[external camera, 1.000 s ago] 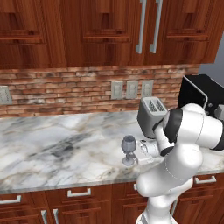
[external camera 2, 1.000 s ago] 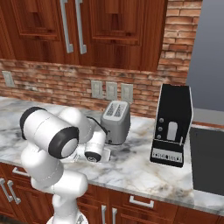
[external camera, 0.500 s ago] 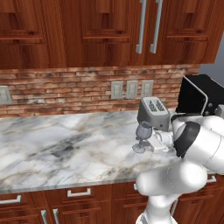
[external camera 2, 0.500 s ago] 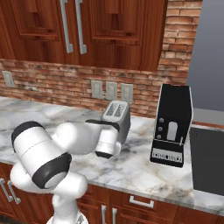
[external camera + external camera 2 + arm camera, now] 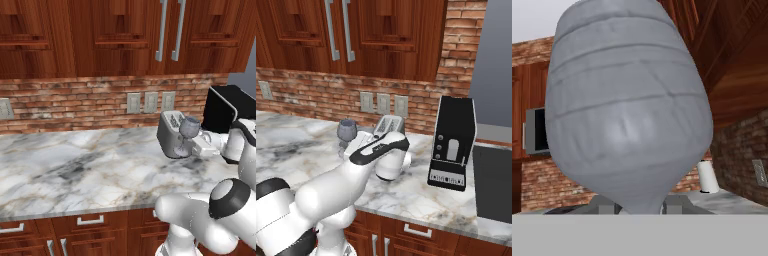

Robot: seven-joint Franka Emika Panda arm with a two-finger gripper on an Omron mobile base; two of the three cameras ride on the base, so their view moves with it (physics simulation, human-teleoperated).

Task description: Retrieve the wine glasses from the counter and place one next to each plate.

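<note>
A clear greyish wine glass (image 5: 188, 127) hangs upright above the marble counter (image 5: 75, 165), just in front of the toaster. My gripper (image 5: 186, 146) is shut on its thin stem, below the bowl, with the round foot off the worktop. From the right base view the wine glass (image 5: 346, 131) stands over my forearm, above the counter (image 5: 286, 145). In the hand view the bowl of the wine glass (image 5: 627, 115) looms close, and my gripper (image 5: 641, 206) sits at its base with dark fingertips (image 5: 606, 203) on either side. The plates are out of view.
A silver toaster (image 5: 170, 131) (image 5: 387, 127) stands at the brick wall, with a black coffee machine (image 5: 224, 107) (image 5: 452, 142) to its right. Wall outlets (image 5: 150, 102) and upper cabinets lie behind. A dark cooktop (image 5: 495, 182) sits far right. A paper towel roll (image 5: 708, 177) stands beyond.
The arm has swung to the right and risen, carrying the wine glass from the middle of the counter to in front of the toaster. The grip has stayed shut.
</note>
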